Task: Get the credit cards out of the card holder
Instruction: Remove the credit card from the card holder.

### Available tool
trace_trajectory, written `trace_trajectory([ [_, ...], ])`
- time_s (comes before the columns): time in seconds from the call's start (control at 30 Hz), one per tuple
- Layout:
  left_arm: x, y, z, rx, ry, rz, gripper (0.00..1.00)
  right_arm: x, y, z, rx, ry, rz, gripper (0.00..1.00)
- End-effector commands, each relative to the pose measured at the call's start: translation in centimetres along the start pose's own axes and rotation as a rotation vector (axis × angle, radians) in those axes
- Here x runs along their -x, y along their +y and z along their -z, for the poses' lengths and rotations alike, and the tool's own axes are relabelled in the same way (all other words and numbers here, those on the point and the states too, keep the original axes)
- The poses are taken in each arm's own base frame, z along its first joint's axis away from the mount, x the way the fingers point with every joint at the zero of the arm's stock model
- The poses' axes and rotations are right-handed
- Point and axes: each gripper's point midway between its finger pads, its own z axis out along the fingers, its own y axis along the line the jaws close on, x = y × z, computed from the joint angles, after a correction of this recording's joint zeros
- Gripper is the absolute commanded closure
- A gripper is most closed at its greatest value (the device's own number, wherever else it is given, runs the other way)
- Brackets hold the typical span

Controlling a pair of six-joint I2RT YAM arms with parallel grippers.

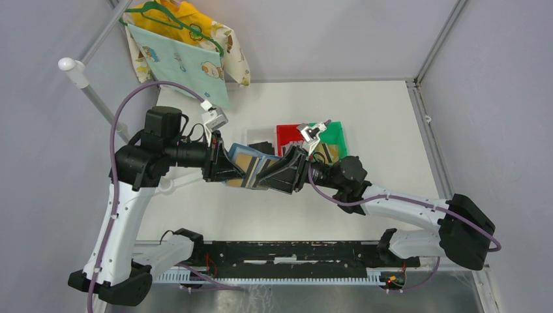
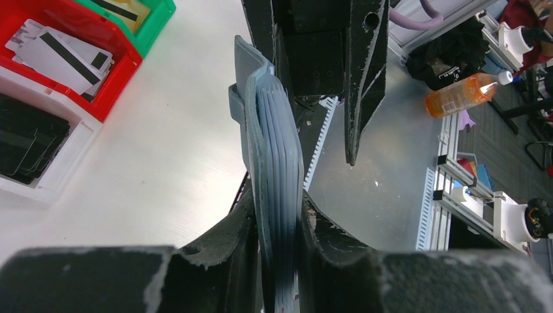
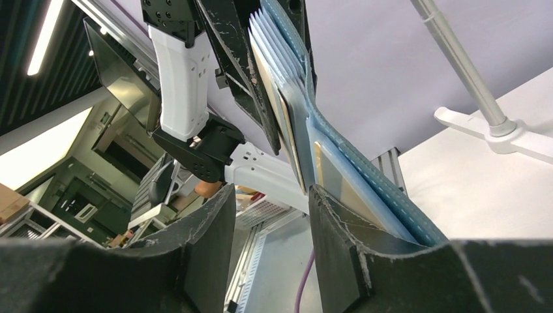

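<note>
Left gripper (image 2: 277, 218) clamped hard on card holder (image 2: 267, 130), held edge-up in mid-air over table (image 1: 378, 130). Right gripper (image 3: 270, 195) jaws apart, closing, holder's edge between. Credit cards (image 3: 272, 45) not yet all out of pockets. Risk: holder dragged or twisted out of pinch on a card pull; loose cards spilling onto table. No legible writing; bottle (image 2: 466, 94) label too small.
</note>
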Motion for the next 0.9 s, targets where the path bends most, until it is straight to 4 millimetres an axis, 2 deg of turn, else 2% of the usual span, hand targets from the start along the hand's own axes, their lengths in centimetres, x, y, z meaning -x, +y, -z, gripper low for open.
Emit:
trace_trajectory([
  [0.0, 0.8, -2.9, 0.4, -0.127, -0.044, -0.013, 0.98, 1.3, 1.6, -1.0, 0.072, -0.034, 0.014, 0.50],
  [0.27, 0.4, -3.0, 0.1, -0.168, -0.038, -0.001, 0.97, 1.6, 2.2, -2.5, 0.109, -0.028, 0.007, 0.52],
  [0.43, 0.2, -2.8, -0.3, -0.195, -0.035, 0.019, 0.89, 1.6, 2.4, -3.0, 0.130, -0.030, -0.007, 0.60],
  [0.57, 0.3, -3.7, -0.1, -0.247, -0.039, 0.006, 0.81, 1.7, 2.2, -3.1, 0.128, -0.038, -0.017, 0.72],
  [0.7, -0.1, -4.6, 0.2, -0.296, -0.043, -0.013, 0.65, 1.9, 2.2, -3.4, 0.128, -0.042, -0.027, 0.83],
  [0.87, -0.6, -5.3, 0.4, -0.331, -0.037, -0.019, 0.55, 1.9, 2.3, -3.2, 0.120, -0.040, -0.013, 0.94],
])
